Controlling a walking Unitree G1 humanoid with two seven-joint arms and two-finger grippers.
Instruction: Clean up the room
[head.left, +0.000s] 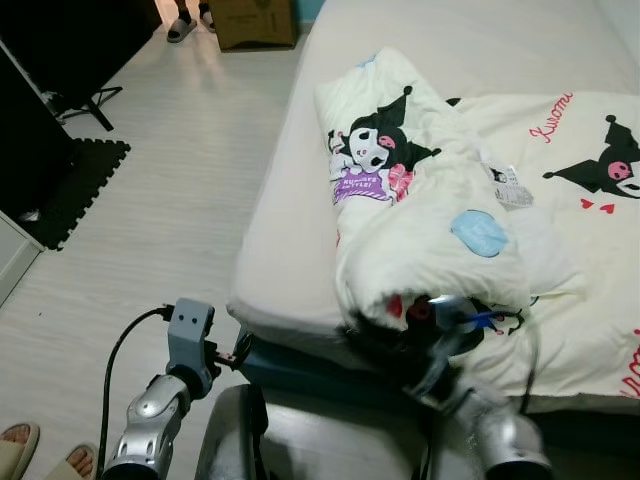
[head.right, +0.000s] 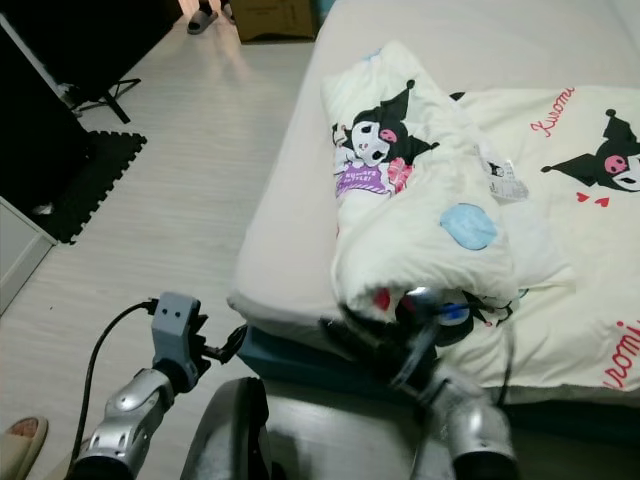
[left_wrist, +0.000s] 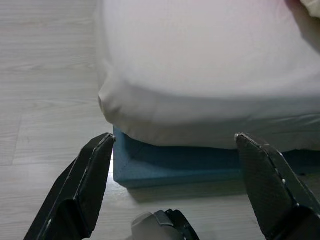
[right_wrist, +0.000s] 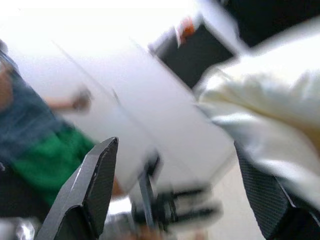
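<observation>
Quilt: your cream cartoon-printed quilt (head.left: 430, 190) lay folded back in a thick roll toward the bed's near edge, the rest spread flat toward the right side.
Bed: white-sheeted mattress (head.left: 290, 250) on a blue base (left_wrist: 170, 162), near-left corner bare.
Right gripper (head.right: 400, 345): you had it tucked under the roll's near end; wrist picture blurred, fingers (right_wrist: 92, 182) wide apart, whether they held cloth I cannot tell.
Left gripper (left_wrist: 175, 185): spread wide, holding nothing, low before the bed's near-left corner.
Floor: pale wood planks (head.left: 170, 180), black mat (head.left: 80, 185) at left.
</observation>
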